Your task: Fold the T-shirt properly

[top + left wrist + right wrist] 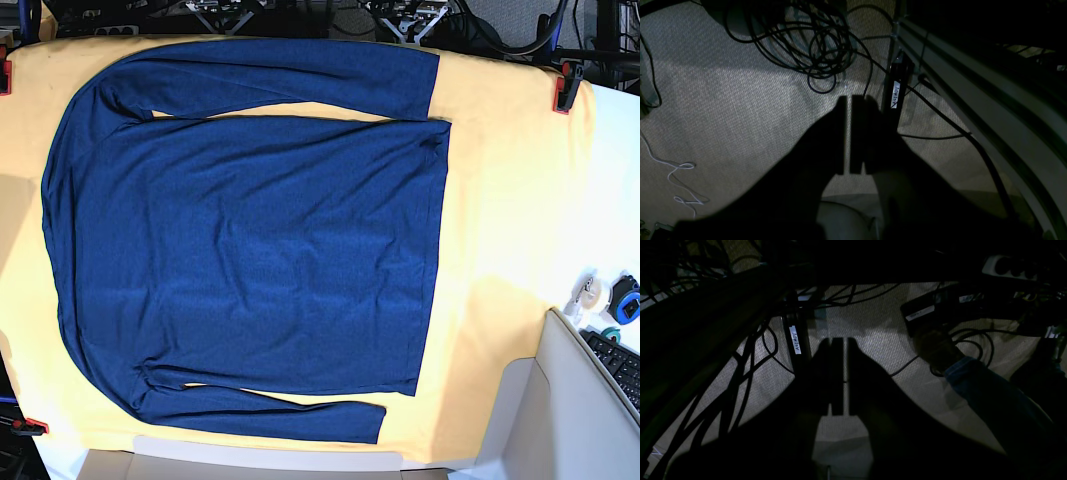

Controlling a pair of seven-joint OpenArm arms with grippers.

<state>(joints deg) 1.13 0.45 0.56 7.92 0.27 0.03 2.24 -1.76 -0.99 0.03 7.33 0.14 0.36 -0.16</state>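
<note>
Nothing folded yet: T-shirt (pixel 250 250) spread flat and open on the yellow cloth (pixel 510 200) over the counter, both sleeves laid alongside the body, every fold left to make. Left claw (pixel 847 133) pressed together, empty, hanging over carpet (pixel 723 100) and tangled cables (pixel 813 43), well apart from the T-shirt. Right claw (pixel 840 373) likewise together, holding nothing, at about table-top height beside a table leg (pixel 795 340), far from the T-shirt, at the top edge of the base view.

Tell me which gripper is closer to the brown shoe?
Right, most likely. The brown shoe sits just beside the right gripper in its wrist view. The left gripper hangs over carpet and cables, with no shoe in its view.
</note>
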